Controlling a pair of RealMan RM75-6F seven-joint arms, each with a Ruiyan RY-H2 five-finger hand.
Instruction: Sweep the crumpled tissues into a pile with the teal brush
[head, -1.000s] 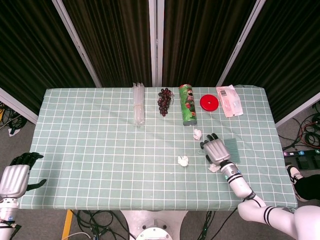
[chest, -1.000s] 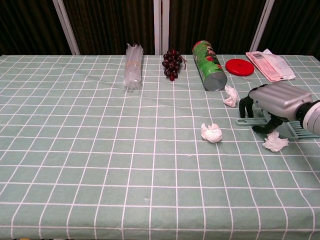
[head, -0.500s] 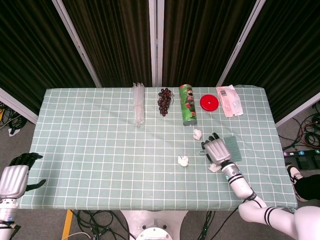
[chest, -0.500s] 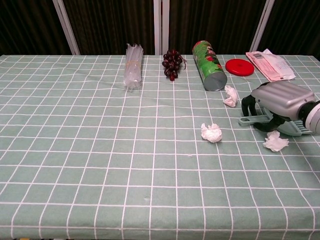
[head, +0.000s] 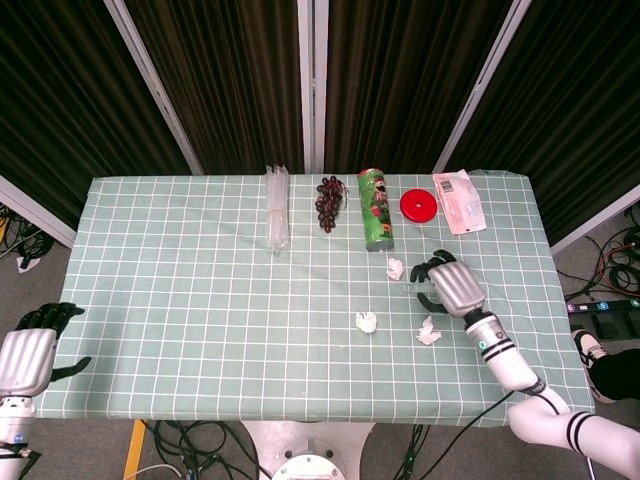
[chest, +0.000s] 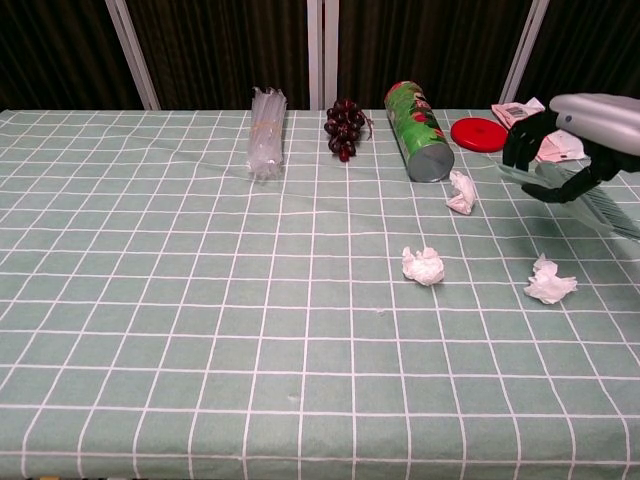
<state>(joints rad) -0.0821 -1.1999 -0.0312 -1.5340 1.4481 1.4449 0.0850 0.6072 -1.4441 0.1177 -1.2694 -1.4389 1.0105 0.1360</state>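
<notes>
My right hand (head: 455, 285) (chest: 578, 135) grips the teal brush (chest: 604, 210) and holds it lifted off the table at the right side; in the head view the hand covers most of the brush. Three crumpled tissues lie on the checked cloth. One tissue (head: 396, 268) (chest: 461, 190) is just left of the hand, near the can. A second tissue (head: 366, 321) (chest: 423, 265) sits further left and nearer me. The third tissue (head: 429, 331) (chest: 550, 282) lies below the raised brush. My left hand (head: 25, 355) hangs open beyond the table's front left corner.
Along the back of the table lie a clear plastic sleeve (head: 276, 205), a bunch of dark grapes (head: 329, 200), a green can on its side (head: 376, 208), a red lid (head: 419, 206) and a white packet (head: 459, 200). The table's right edge (head: 560, 300) is close to the hand.
My right hand closed on the brush and lifted it off the table, moving up and slightly back-right. The tissue it had been covering now shows fully. The left hand stayed put.
</notes>
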